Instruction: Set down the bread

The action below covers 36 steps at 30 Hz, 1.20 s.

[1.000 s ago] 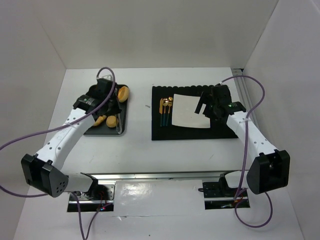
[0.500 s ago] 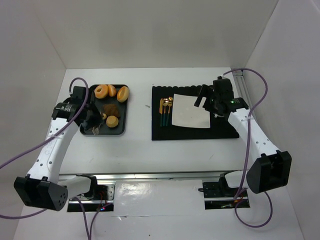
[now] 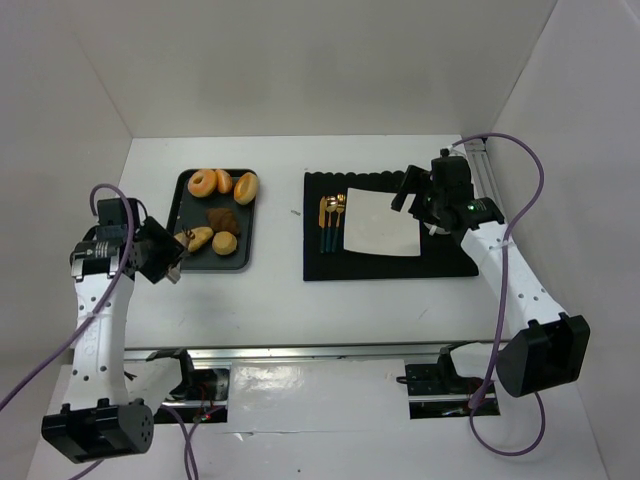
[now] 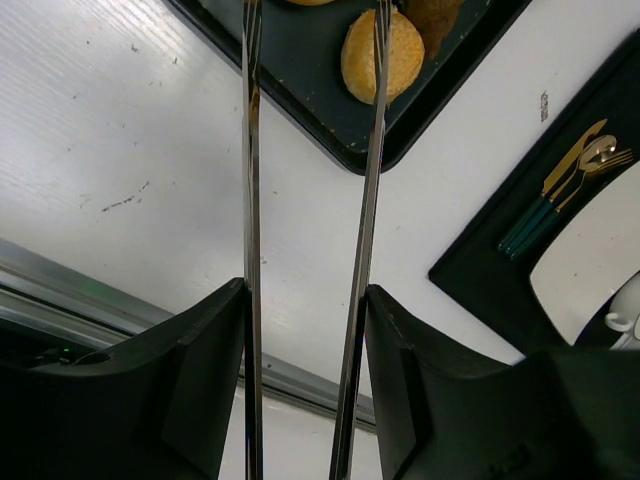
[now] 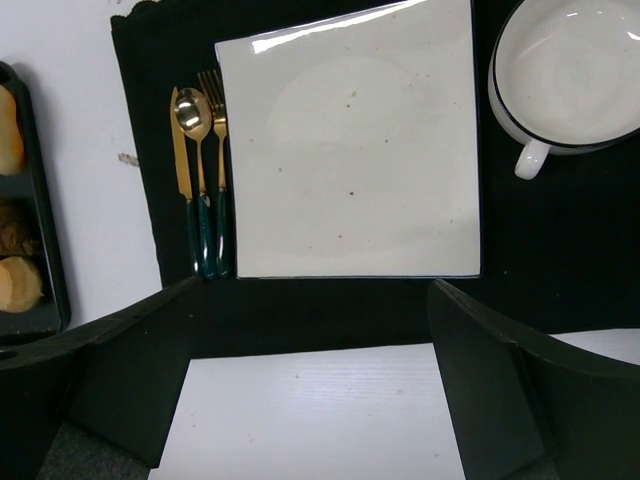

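Nearest, a metal rail [image 3: 300, 352] runs along the front of the white surface [image 3: 270, 300], closer to the arm bases than the tray [image 3: 192, 212]. The surface is matte, and the left wrist view shows faint scuffs on it. The left end effector [image 3: 176, 248] hangs just off the tray's near-left side. Its two long thin rods stand slightly apart and reach to the bread [image 3: 198, 238], which lies at the tray's left edge; I cannot tell whether they pinch it. Beside the bread sits a round bun [image 3: 225, 242], beyond it a dark pastry [image 3: 222, 218], then ring donuts [image 3: 205, 182] at the tray's far end. Right of the tray, apart from it, lies a black mat [image 3: 380, 265] with cutlery [image 3: 331, 222] and a square plate [image 3: 380, 222]; the right end effector [image 3: 415, 195] hovers there, fingers spread wide. Plain white walls [image 3: 330, 60] stand beyond the tray and to either side
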{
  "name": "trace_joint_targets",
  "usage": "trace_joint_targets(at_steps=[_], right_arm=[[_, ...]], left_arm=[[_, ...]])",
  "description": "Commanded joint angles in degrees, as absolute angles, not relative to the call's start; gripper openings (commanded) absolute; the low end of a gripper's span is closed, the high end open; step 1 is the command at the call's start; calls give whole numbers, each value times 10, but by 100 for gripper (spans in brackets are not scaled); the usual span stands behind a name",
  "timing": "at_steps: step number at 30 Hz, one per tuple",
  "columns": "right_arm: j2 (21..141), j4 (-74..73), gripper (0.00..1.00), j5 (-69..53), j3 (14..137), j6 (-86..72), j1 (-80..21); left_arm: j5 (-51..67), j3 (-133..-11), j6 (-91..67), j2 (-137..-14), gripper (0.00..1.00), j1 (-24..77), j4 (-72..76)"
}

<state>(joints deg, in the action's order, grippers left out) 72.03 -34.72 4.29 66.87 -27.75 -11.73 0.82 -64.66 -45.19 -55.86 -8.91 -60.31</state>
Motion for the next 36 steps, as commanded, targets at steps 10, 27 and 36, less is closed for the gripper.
trace_joint_targets(at_steps=[10, 27, 36], right_arm=[[710, -338, 99, 47, 692, -260, -119], [716, -338, 99, 41, 680, -255, -119], [716, -338, 99, 41, 680, -250, -113]], left_arm=[[124, -601, -499, -562, 61, -156, -547], [95, -569, -545, -567, 64, -168, -509], [121, -531, -561, -596, 64, -174, -436]])
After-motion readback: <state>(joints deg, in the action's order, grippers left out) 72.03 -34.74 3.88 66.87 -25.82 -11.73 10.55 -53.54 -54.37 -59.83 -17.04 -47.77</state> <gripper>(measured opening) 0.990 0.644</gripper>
